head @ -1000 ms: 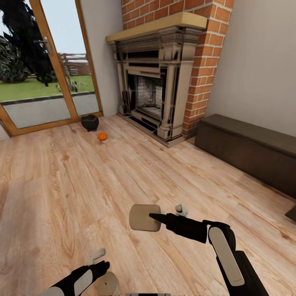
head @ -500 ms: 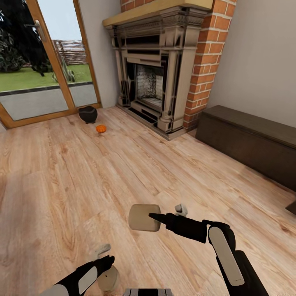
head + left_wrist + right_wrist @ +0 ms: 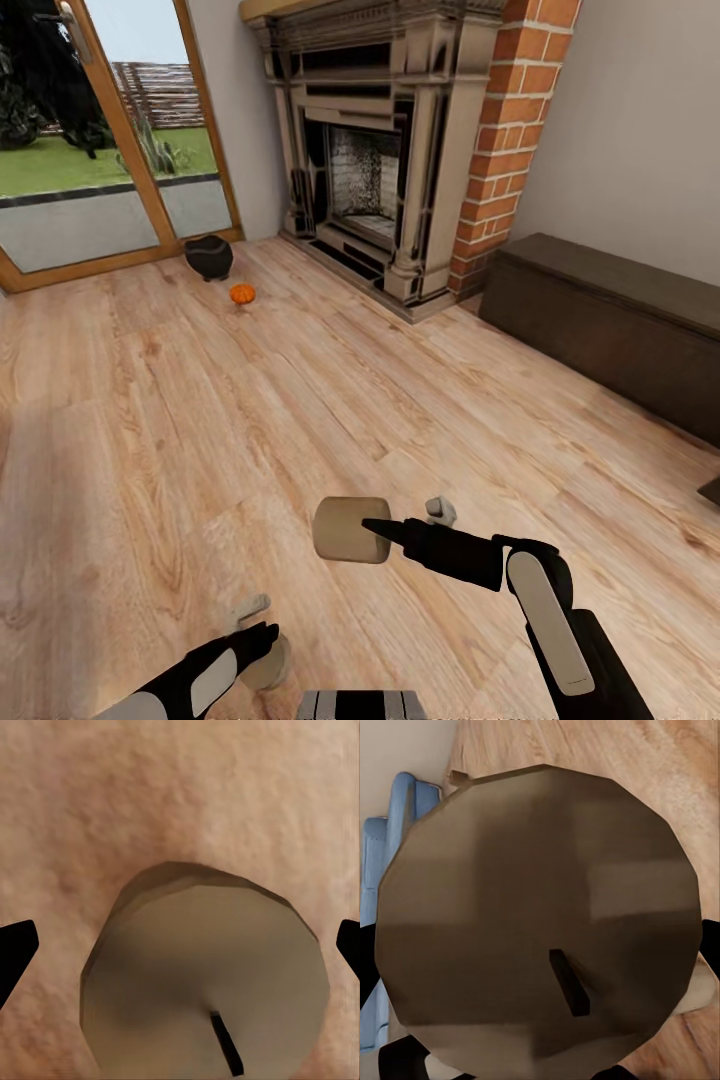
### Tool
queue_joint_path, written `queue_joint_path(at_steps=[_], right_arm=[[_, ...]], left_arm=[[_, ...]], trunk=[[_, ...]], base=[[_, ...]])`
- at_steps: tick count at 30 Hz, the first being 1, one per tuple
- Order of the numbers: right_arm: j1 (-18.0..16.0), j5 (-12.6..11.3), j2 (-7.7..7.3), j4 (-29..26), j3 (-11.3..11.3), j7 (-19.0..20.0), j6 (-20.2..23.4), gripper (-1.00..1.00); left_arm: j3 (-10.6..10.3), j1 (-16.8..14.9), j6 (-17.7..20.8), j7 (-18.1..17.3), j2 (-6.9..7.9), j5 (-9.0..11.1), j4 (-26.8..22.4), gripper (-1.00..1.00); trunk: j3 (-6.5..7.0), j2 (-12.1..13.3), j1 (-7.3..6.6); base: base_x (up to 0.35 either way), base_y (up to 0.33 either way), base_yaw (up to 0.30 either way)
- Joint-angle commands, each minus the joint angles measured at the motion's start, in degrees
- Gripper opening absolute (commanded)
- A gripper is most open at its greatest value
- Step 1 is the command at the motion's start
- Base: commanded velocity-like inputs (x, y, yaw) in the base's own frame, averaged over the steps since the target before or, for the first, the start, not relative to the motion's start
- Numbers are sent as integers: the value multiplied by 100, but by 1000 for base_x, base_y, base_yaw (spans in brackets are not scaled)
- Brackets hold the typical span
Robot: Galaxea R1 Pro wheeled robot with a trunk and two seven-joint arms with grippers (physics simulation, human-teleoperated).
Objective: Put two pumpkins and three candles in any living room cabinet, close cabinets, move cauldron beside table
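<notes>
The right gripper (image 3: 385, 528) is closed on a candle (image 3: 350, 529), held on its side above the floor (image 3: 180, 450). The left gripper (image 3: 258, 625) appears clamped on a second candle (image 3: 268, 665), partly hidden in the head view. A pumpkin (image 3: 242, 293) lies just beside the cauldron (image 3: 209, 256) near the fireplace (image 3: 375, 150); the cabinet (image 3: 610, 325) stands closed against the wall.

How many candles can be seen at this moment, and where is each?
2. One candle is held in the right claw, above the floor. The other candle is in the left claw, low near the robot's base. A third may be out of sight.
</notes>
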Motion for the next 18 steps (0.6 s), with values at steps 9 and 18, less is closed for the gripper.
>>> queue_joint_path(at_steps=[9,18], right_arm=[[-3,42,3,-2,-7,49,22,-100],[-3,46,3,-2,-15,43,21,-100]], left_arm=[[-59,0,22,21,-11,49,-30,100],[-120,0,22,18,-11,58,-47,100]], trunk=[[-204,-14,22],[-271,-18,29]], base=[[0,0,0],[0,0,0]])
